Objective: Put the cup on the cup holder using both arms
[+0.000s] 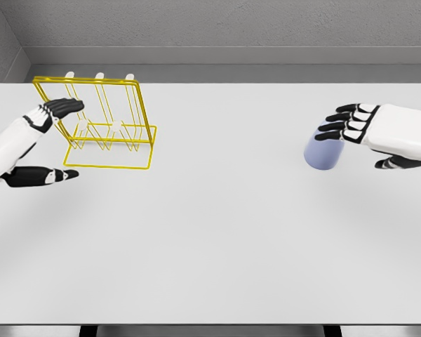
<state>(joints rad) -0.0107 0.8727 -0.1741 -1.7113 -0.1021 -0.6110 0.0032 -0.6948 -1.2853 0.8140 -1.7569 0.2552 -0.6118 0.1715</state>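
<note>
At the right of the frame, the right hand (368, 137) reaches in from the right edge with its white back turned up and its black fingers (340, 126) stretched leftward over the top of the pale blue cup (321, 153). The thumb (400, 163) sticks out lower down, to the right of the cup. The fingers lie against the cup's upper rim but are not wrapped round it, so the hand reads as loose rather than grasping; whether the palm actually touches the cup cannot be told. The cup stands on the white counter (217, 232), well apart from the holder.

In the upper left of the frame stands the yellow wire cup holder (105, 123), a tilted frame with white-tipped pegs rising from a rectangular base. The left hand (45, 140) comes in from the left edge, held wide and released: its fingers (63, 107) point right beside the holder's upper left corner, and its thumb (38, 176) stretches right just left of the base. It holds nothing.
</note>
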